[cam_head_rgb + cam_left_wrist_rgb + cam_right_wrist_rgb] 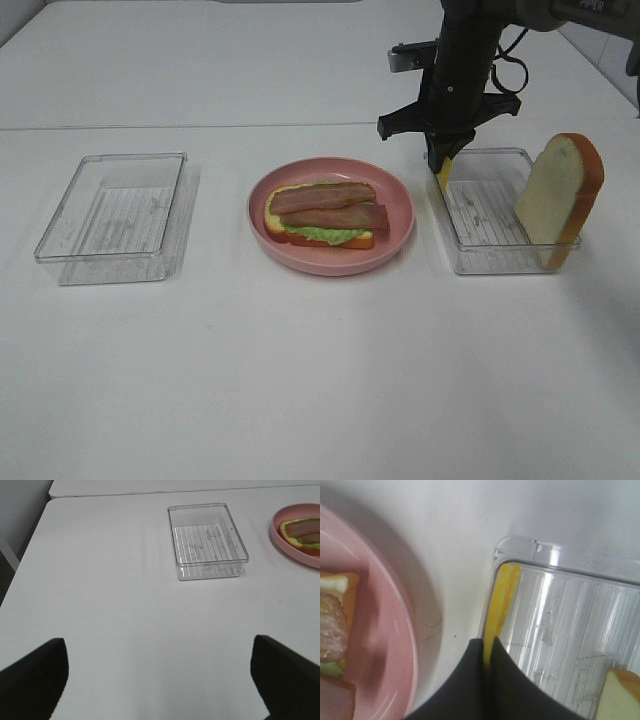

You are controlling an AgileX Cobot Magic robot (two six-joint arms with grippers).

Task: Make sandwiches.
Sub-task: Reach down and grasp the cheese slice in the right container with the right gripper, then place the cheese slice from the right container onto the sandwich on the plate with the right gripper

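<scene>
1. Partial sandwich [322, 215]: bread base, lettuce and two bacon strips, lying on the pink plate [401, 213] at the middle of the tabletop [320, 390].
2. Cheese slice [502, 597]: on edge at the wall of the right tray [490, 262] that faces the plate, pinched between the closed fingers of the right gripper [487, 647].
3. Bread slice [560, 195]: upright, leaning at the same tray's end nearest the tabletop's right edge.
4. Left tray [110, 262]: toward the left edge, apart from the plate.
5. Left gripper [160, 675]: spread wide, holding nothing, above the tabletop.
</scene>
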